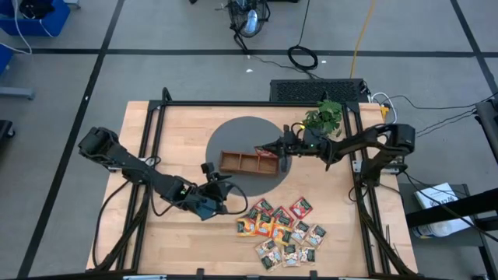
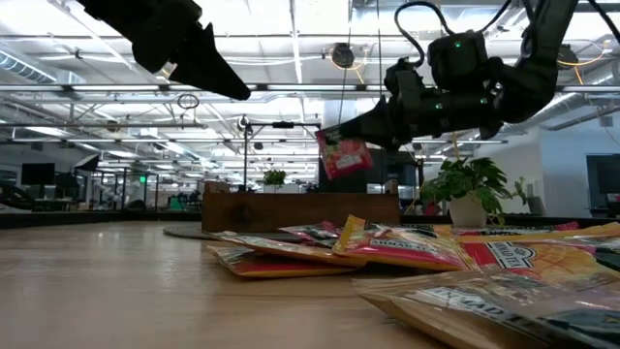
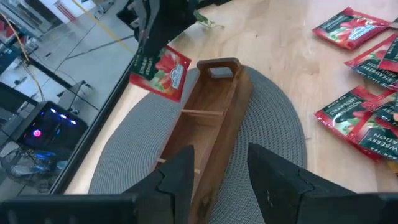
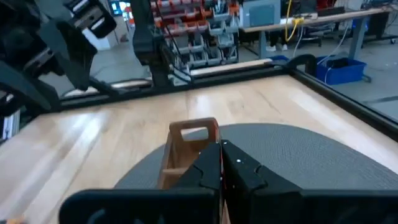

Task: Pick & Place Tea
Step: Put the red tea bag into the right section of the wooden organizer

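Right tool (image 2: 373, 124) clamped on a red tea sachet (image 2: 342, 155) hanging above the wooden tray's (image 1: 247, 162) end compartment, left tool (image 3: 217, 177) parted and empty nearby above the tabletop (image 1: 187, 140); risk: thin corner pinch, sachet swinging onto the mat (image 1: 233, 136).

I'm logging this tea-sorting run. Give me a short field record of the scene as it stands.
right gripper: shut on a red tea sachet, held in the air above the wooden tray
left gripper: open, empty, facing the tray
tray: on the grey round mat, visible compartments empty
remaining sachets: loose pile on the table
potted plant: at the table's far edge
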